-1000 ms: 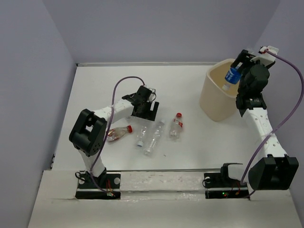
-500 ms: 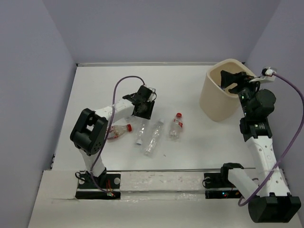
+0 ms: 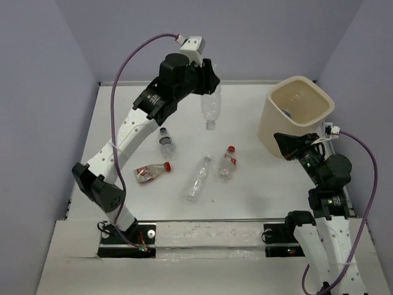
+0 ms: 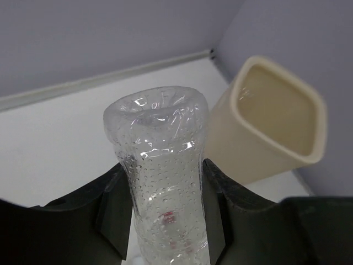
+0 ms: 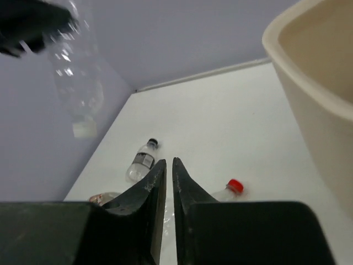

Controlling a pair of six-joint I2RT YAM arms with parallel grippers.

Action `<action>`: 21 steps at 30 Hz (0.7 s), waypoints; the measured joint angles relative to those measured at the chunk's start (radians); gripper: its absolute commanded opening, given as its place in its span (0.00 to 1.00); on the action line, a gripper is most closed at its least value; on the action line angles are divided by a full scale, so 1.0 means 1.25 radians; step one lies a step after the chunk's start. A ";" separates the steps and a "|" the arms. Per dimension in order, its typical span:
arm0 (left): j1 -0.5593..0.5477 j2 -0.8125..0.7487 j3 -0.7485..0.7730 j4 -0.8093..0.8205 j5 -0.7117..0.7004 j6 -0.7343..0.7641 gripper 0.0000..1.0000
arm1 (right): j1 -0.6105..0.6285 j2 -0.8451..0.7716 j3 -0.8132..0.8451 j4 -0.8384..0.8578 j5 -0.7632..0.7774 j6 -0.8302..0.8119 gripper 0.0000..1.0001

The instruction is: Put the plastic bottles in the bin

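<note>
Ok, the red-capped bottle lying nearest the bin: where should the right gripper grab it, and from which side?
Mid-body, from straight above. The bottle lies flat on the table, cap pointing away from the arms, so the jaws should straddle it left and right. The clear bottle beside it lies apart, likely leaving finger room. The right gripper is shut and must open first.

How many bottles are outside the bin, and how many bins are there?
Bottles lying flat: 4
Bottle in the air: 1
Bin: 1
Total: 6
</note>
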 measured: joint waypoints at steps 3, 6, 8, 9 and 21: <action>-0.041 0.030 0.138 0.049 0.024 -0.022 0.34 | 0.005 -0.013 -0.048 -0.029 -0.042 0.019 0.09; -0.083 0.116 0.314 0.097 0.045 -0.049 0.34 | 0.005 -0.027 -0.106 -0.071 -0.064 0.026 0.08; -0.100 0.161 0.363 0.156 0.054 -0.072 0.34 | 0.005 -0.042 -0.135 -0.113 -0.079 0.027 0.08; -0.105 0.176 0.369 0.186 0.058 -0.085 0.34 | 0.005 -0.049 -0.142 -0.131 -0.084 0.028 0.08; -0.143 0.510 0.450 0.487 0.000 -0.268 0.35 | 0.005 -0.114 -0.153 -0.225 -0.134 0.013 0.08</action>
